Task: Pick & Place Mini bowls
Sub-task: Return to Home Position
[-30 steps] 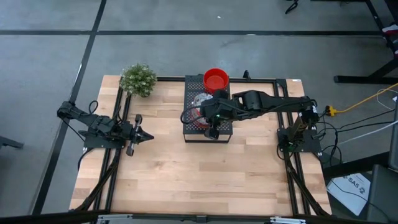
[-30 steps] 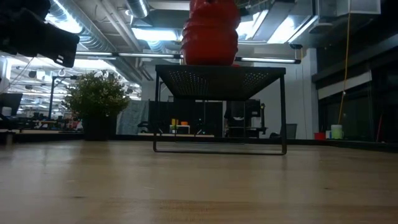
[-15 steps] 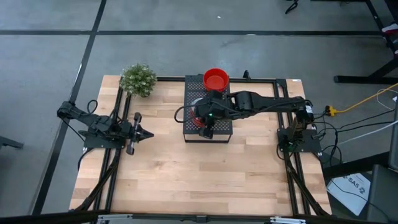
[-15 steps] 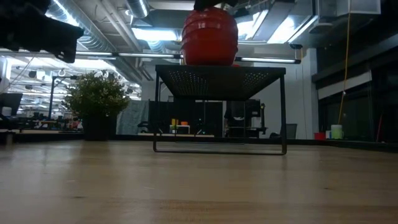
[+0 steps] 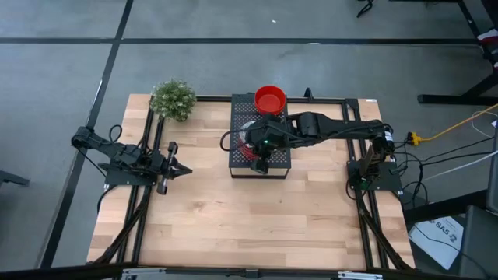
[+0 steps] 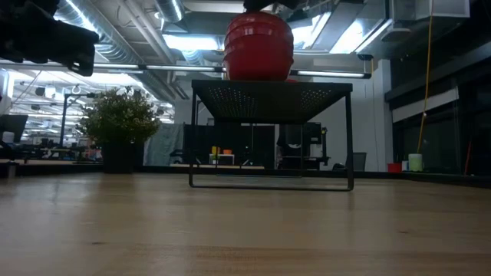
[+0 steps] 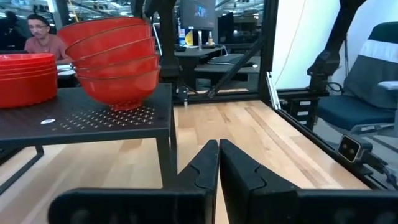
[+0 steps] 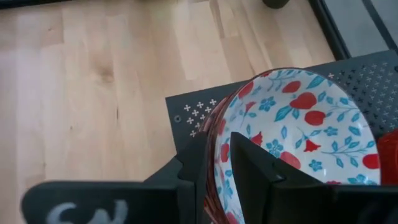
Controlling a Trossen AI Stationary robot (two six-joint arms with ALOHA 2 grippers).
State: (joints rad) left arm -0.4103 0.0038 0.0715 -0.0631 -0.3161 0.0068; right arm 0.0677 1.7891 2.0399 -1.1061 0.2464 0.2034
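Over the box (image 5: 261,148), right gripper (image 8: 214,163) straddles the floral bowl's (image 8: 295,124) rim, fingers narrowly apart; open wider to release it before moving away.

Two bowl stacks (image 5: 270,99) on box (image 5: 280,161), plant (image 5: 173,99) to its left.

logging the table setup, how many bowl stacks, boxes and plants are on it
bowl stacks: 2 (red stack, floral-topped stack)
black box: 1
plant: 1
total: 4
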